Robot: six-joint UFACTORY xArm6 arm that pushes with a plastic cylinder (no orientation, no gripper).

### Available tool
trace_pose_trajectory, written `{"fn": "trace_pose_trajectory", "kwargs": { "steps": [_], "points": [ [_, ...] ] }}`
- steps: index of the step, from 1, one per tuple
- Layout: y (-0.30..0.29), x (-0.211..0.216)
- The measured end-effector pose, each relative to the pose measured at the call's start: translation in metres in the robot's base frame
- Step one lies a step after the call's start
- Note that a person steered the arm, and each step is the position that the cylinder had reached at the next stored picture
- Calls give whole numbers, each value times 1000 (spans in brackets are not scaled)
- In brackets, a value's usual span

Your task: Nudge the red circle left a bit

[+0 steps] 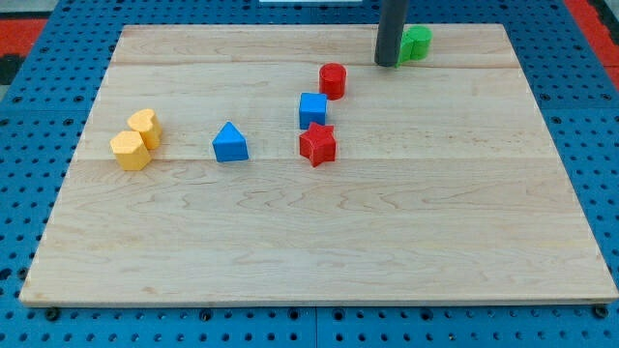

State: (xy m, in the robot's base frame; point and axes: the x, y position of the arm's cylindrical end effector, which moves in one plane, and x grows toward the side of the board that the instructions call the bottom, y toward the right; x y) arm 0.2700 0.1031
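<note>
The red circle [333, 79] stands on the wooden board [319, 232] near the view's top, a little right of centre. My tip [387, 64] is at the lower end of the dark rod, to the right of the red circle and slightly above it, with a gap between them. A green block [418, 42] sits just to the right of the rod, partly hidden by it.
A blue cube [312, 109] lies just below-left of the red circle, with a red star [317, 145] below it. A blue triangle [230, 143] is left of centre. Two yellow blocks [144, 127] [130, 151] touch at the view's left.
</note>
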Motion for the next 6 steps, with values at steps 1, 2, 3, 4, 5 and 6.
{"fn": "trace_pose_trajectory", "kwargs": {
  "steps": [1,2,3,4,5,6],
  "points": [
    [2,0],
    [-3,10],
    [-52,15],
    [-62,15],
    [-12,37],
    [-12,37]
  ]
}}
